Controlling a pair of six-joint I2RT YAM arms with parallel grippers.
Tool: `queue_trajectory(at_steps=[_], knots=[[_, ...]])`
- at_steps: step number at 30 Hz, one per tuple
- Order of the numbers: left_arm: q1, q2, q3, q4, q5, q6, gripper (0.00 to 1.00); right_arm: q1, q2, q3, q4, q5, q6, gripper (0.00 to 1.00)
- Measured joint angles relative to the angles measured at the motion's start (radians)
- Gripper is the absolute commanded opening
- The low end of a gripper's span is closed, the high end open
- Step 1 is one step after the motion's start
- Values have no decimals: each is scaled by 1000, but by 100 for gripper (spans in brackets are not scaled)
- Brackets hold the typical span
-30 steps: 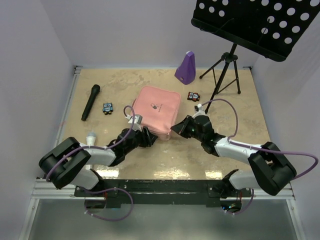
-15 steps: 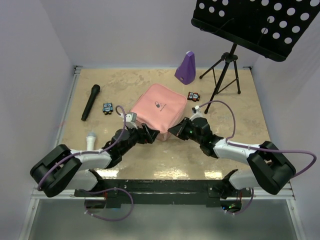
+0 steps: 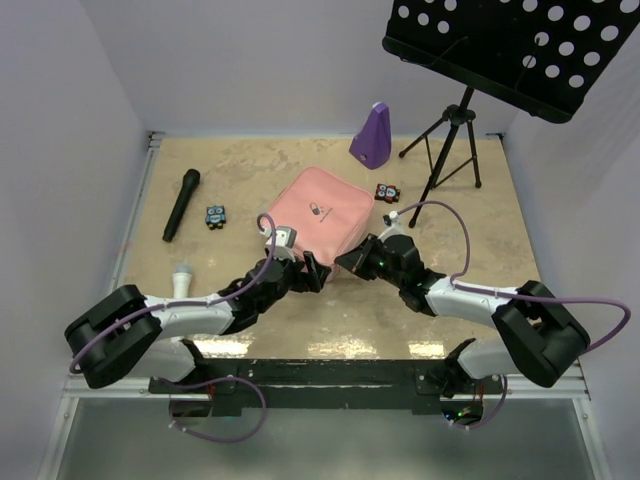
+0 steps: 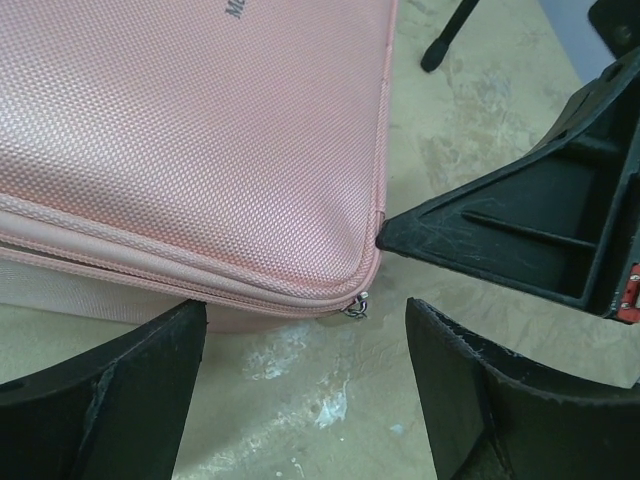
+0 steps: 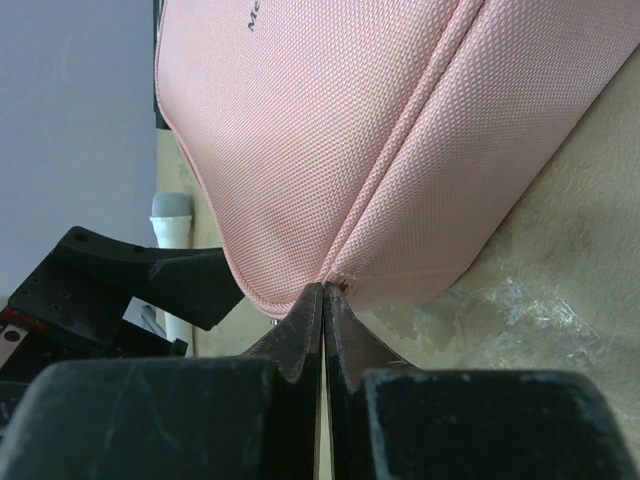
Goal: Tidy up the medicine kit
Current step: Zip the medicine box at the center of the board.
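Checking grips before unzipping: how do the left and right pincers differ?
The left pincer is open, the zip pull ahead of its gap; the right pincer is shut, tips on the medicine kit's corner seam. Left sits left of that corner, right to its right. Both point at the same corner.

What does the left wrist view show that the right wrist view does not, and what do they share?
Only left wrist: the zipper pull on the medicine kit and a stand leg. Only right wrist: a white-headed object and the wall. Both: the pink kit, the table, the open left gripper and the shut right gripper, its tip at the kit's corner.
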Motion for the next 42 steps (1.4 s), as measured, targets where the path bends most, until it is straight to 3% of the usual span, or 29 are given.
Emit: queue_trajectory(at_steps=[19,26,37,42], knots=[[-79,143,180,-262,-155,-14,61,0,0,12,-22,12,-2,0],[-90,163,242,-359,-191,-23,60,0,0,12,-21,16,-2,0],[-113,178,294,-435,-217,-39,69,0,0,12,-20,18,-4,0],[-124,189,327,-481,-238,-42,61,0,0,12,-19,18,-4,0]])
